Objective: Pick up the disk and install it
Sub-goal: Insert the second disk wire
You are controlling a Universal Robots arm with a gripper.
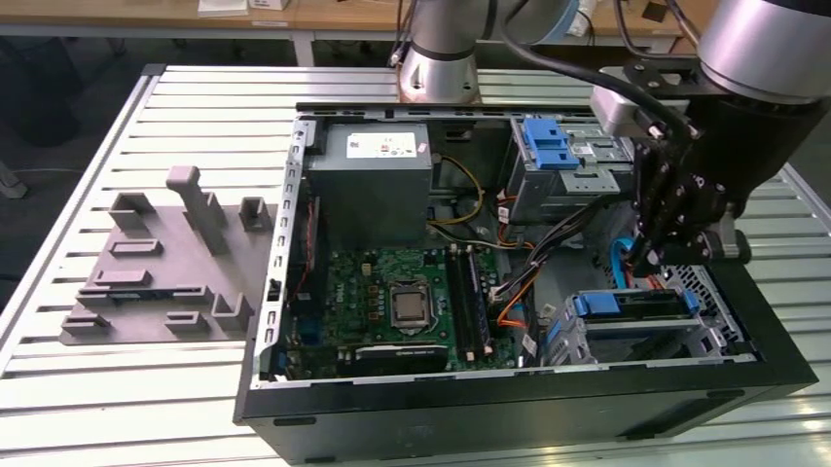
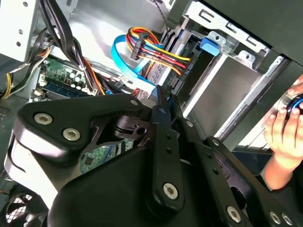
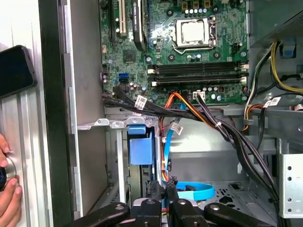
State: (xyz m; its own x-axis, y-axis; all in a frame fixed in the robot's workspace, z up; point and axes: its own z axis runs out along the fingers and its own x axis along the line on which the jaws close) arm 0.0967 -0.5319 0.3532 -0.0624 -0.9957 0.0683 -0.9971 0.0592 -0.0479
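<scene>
An open black computer case (image 1: 520, 409) lies on the slatted light-metal desk (image 1: 78, 389), showing a green motherboard (image 1: 389, 302), a grey metal power-supply box with a white sticker (image 1: 377, 180), and a silver drive cage with a blue plastic latch (image 1: 552, 156). The black gripper (image 1: 649, 263) hangs inside the case at the exterior view's right, just above a silver bay with a blue-fronted carrier (image 1: 630, 306). A grey plastic fixture block (image 1: 162, 263) sits on the desk at the exterior view's left.
</scene>
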